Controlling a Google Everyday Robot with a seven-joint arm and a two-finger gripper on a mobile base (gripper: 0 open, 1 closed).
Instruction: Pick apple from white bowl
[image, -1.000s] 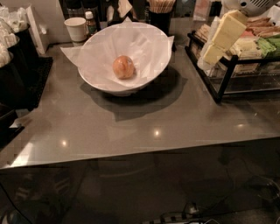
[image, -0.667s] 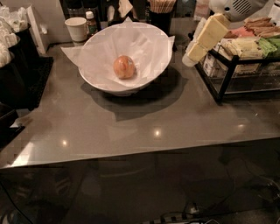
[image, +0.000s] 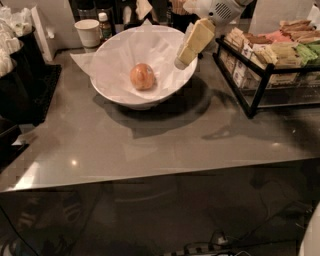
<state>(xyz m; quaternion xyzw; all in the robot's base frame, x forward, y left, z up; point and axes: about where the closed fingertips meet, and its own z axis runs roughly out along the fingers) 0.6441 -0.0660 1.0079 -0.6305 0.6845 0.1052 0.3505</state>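
Note:
The apple (image: 142, 76) is small, round and orange-pink with a paler patch. It lies in the middle of the large white bowl (image: 111, 91), which is lined with crinkled white paper and stands at the back of the grey table. My gripper (image: 183, 61) reaches in from the upper right, its cream-coloured fingers pointing down-left over the bowl's right rim. It is to the right of the apple and apart from it. Nothing is held in it.
A small white paper cup (image: 87, 32) and a small bottle (image: 104, 26) stand behind the bowl. A black wire rack (image: 260, 87) of packets stands at the right. Dark containers (image: 20, 75) line the left edge. The table's front edge (image: 150, 172) runs across the middle.
My gripper has moved left from over the wire rack to the bowl's right rim. The apple and bowl have not moved.

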